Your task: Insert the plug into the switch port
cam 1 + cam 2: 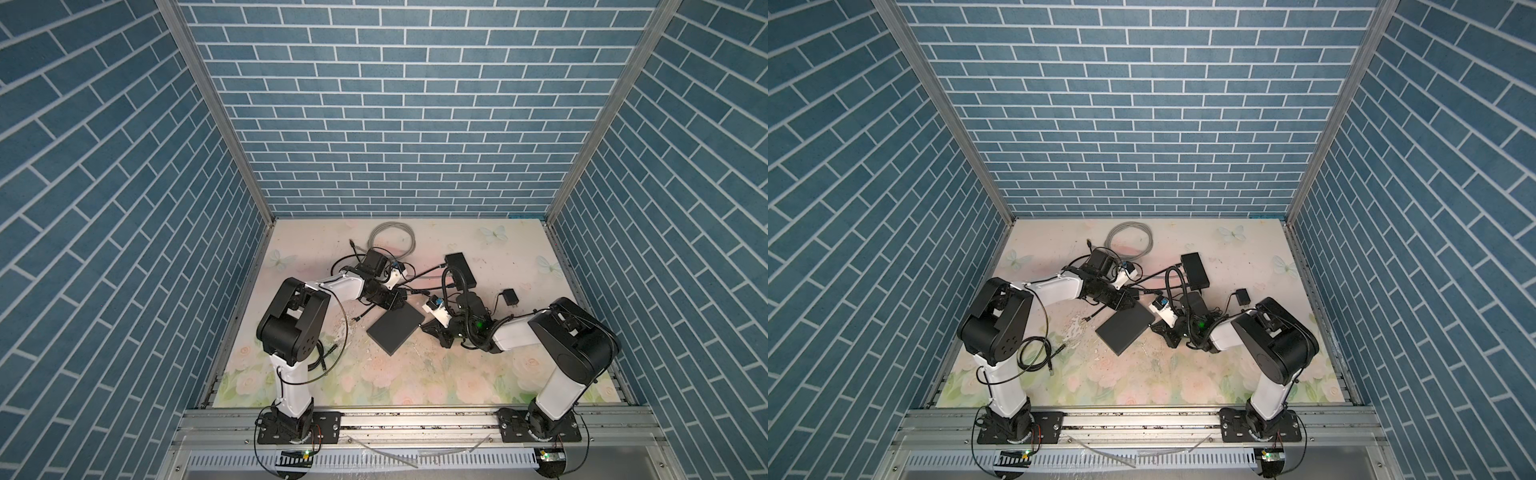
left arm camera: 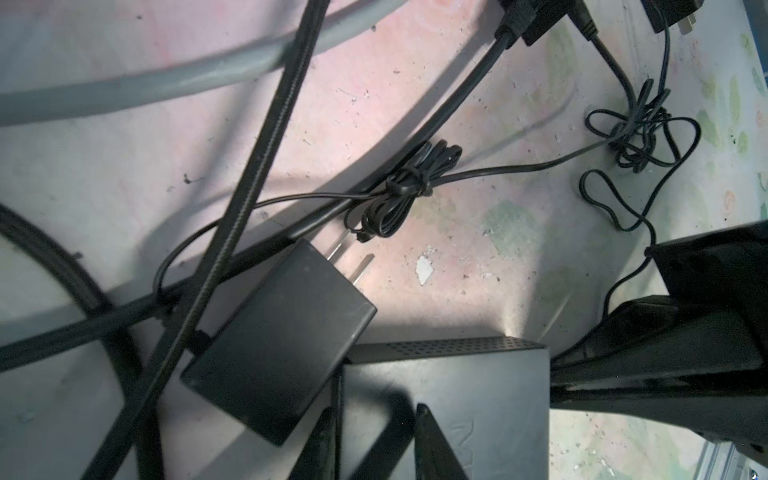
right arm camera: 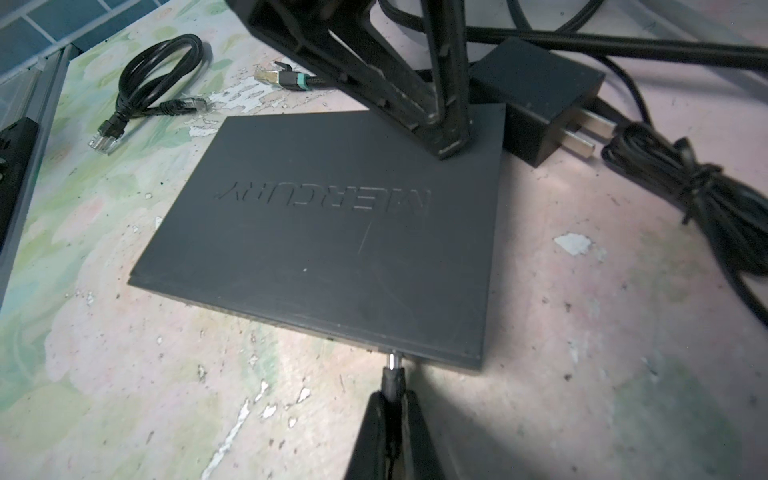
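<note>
The switch is a flat black box lying mid-table, lettered MERCURY in the right wrist view. My right gripper is shut on the plug, a thin black barrel plug. Its metal tip touches the switch's near side edge, close to one corner. The port itself is hidden. My left gripper reaches down onto the switch's corner by the power adapter. Its jaws stand a little apart with nothing between them. One fingertip rests on the top face, the other at the side edge.
A black power adapter with bare prongs lies against the switch, trailing a bundled cord. A second black box, another adapter, a grey cable coil and loose network cables lie around.
</note>
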Controlling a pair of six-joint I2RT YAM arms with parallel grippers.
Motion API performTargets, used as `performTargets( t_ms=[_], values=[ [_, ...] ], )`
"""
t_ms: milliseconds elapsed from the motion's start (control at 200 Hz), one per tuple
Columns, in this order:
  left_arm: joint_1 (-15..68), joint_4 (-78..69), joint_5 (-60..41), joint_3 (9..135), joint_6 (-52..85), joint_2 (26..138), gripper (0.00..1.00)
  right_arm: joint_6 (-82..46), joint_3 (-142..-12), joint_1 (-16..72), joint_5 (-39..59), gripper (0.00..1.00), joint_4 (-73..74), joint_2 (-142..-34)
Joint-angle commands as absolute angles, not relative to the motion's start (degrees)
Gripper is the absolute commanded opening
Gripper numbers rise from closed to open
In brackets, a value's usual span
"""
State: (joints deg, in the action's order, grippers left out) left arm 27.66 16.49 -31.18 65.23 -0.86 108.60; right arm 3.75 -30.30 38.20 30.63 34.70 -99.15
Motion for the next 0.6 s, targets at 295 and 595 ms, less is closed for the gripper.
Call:
performTargets(
  t_ms=[295, 595],
  values=[
    [35.3, 24.3, -41.6, 59.0, 3.4, 113.0, 0.27, -3.5, -38.5, 38.3, 23.9, 0.00, 52.4, -103.3],
    [35.6, 22.3, -44.5, 54.7, 7.3, 111.8, 0.26, -10.0, -41.7, 38.6, 21.2, 0.00, 55.6, -105.1]
  ],
)
